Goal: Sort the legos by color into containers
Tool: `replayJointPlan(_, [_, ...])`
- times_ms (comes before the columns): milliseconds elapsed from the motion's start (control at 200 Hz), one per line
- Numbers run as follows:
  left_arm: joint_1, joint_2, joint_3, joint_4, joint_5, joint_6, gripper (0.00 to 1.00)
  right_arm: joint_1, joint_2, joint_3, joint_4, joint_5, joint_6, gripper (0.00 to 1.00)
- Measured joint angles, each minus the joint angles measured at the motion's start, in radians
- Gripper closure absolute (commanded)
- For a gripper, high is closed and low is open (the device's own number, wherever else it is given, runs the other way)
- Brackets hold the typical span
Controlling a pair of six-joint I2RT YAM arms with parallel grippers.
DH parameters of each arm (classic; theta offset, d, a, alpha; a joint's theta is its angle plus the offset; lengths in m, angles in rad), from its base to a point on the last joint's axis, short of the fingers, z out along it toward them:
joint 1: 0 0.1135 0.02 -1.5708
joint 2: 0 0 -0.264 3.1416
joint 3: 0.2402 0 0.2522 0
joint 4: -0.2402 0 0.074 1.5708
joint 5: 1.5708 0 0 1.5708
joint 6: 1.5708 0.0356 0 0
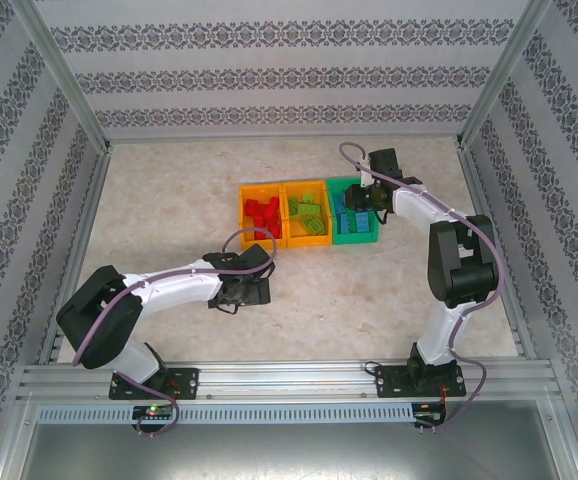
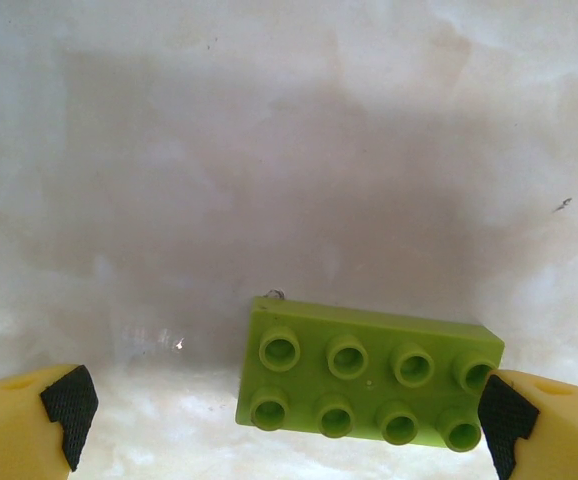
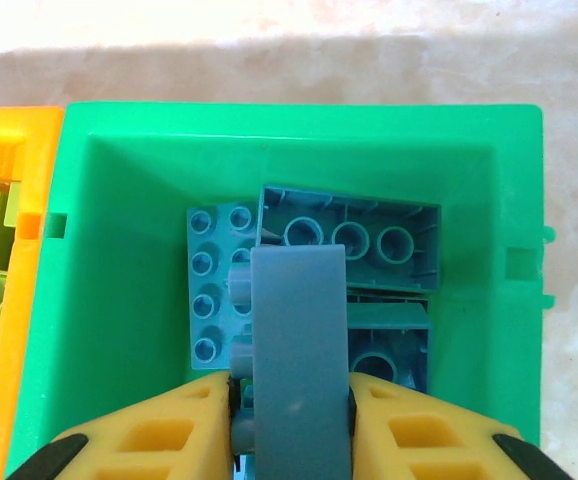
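Right wrist view: our right fingers (image 3: 169,430) clamp a blue brick (image 3: 297,330) over the green bin (image 3: 119,280); we judge letting go should drop it in. Our left fingers (image 2: 29,420) stand wide apart astride a green brick (image 2: 369,375) on the worktop (image 2: 269,150); closing likely comes next.

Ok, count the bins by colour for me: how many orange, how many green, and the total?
Orange bins: 2, the left bin and the middle bin
Green bins: 1, the right bin
Total: 3
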Motion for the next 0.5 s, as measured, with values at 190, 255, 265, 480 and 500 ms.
replayJointPlan(190, [0.000,0.000,0.000,0.000,0.000,-0.002,0.00,0.000,0.000,0.001,-0.003,0.000,0.000,0.69])
replayJointPlan(255, [0.000,0.000,0.000,0.000,-0.001,-0.005,0.00,0.000,0.000,0.001,-0.004,-0.001,0.000,0.65])
replayJointPlan(265, [0.000,0.000,0.000,0.000,-0.001,-0.005,0.01,0.000,0.000,0.001,-0.004,-0.003,-0.001,0.63])
replayJointPlan(480, [0.000,0.000,0.000,0.001,-0.001,-0.012,0.00,0.000,0.000,0.001,-0.019,-0.014,-0.002,0.38])
replayJointPlan(500, [0.000,0.000,0.000,0.002,-0.001,-0.012,0.00,0.000,0.000,0.001,-0.019,-0.015,-0.004,0.37])
